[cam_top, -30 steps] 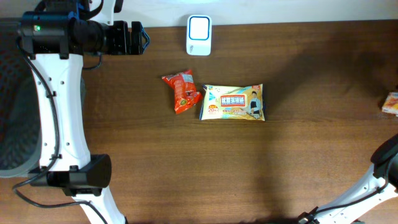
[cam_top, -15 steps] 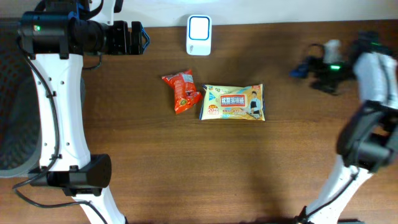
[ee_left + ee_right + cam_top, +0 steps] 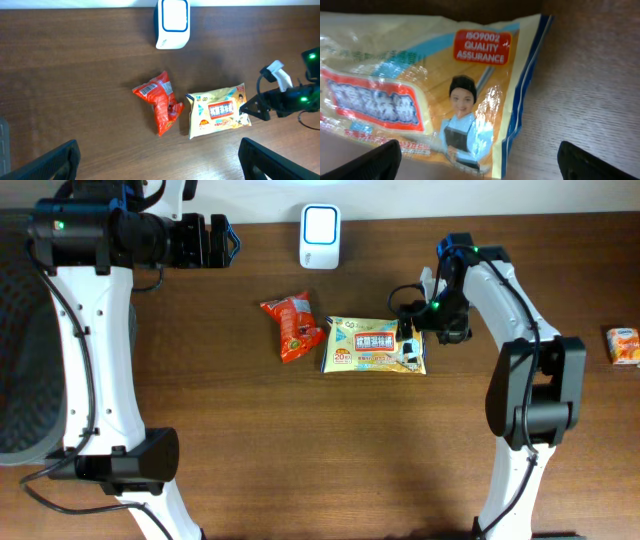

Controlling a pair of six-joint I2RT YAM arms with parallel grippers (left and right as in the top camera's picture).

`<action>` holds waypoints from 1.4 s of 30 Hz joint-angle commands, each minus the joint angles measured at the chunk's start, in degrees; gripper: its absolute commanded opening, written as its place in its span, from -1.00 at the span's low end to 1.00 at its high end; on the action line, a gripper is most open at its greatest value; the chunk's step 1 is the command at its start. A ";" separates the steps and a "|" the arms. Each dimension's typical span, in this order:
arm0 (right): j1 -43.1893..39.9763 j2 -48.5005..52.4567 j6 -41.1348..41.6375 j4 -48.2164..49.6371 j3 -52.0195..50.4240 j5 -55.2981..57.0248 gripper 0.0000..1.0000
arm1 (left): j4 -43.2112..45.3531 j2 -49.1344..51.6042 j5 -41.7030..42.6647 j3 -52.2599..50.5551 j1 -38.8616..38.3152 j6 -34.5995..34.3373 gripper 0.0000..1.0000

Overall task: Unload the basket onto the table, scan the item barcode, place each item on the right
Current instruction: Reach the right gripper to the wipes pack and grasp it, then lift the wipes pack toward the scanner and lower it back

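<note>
A yellow wipes packet [image 3: 375,345] lies flat at the table's middle, with a red snack packet [image 3: 291,328] just to its left. The white scanner [image 3: 320,223] stands at the back edge. My right gripper [image 3: 410,338] hovers open over the yellow packet's right end. In the right wrist view the packet [image 3: 420,90] fills the left two thirds of the frame, and the gripper [image 3: 480,165] has nothing between its fingers [image 3: 370,162]. My left gripper [image 3: 232,242] stands open at the back left, far from both packets. Its wrist view takes in the red packet [image 3: 160,102], the yellow packet [image 3: 217,111] and the scanner [image 3: 172,22].
A small orange packet [image 3: 624,345] lies at the table's far right edge. The left arm's white links [image 3: 95,360] run down the left side. Bare wood [image 3: 350,450] stretches in front of the packets.
The right arm has swept in from the right edge to the yellow packet's right end. The small orange packet at the right edge shows again. The left arm and both packets have not moved.
</note>
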 commanded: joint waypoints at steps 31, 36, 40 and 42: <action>18.93 0.07 20.26 -10.69 24.15 49.75 -0.92 | 0.11 -0.61 0.20 0.35 0.20 1.14 0.98; 28.00 5.03 22.05 -8.94 24.15 45.51 -0.92 | 0.13 -0.61 0.20 0.35 0.20 1.14 0.99; 31.04 5.92 24.28 -5.70 24.22 28.26 -0.92 | 0.13 -0.61 0.20 0.35 0.20 1.14 0.98; 30.62 5.16 24.22 -3.98 24.24 19.17 -0.78 | 0.11 -0.61 0.20 0.35 0.20 1.14 0.98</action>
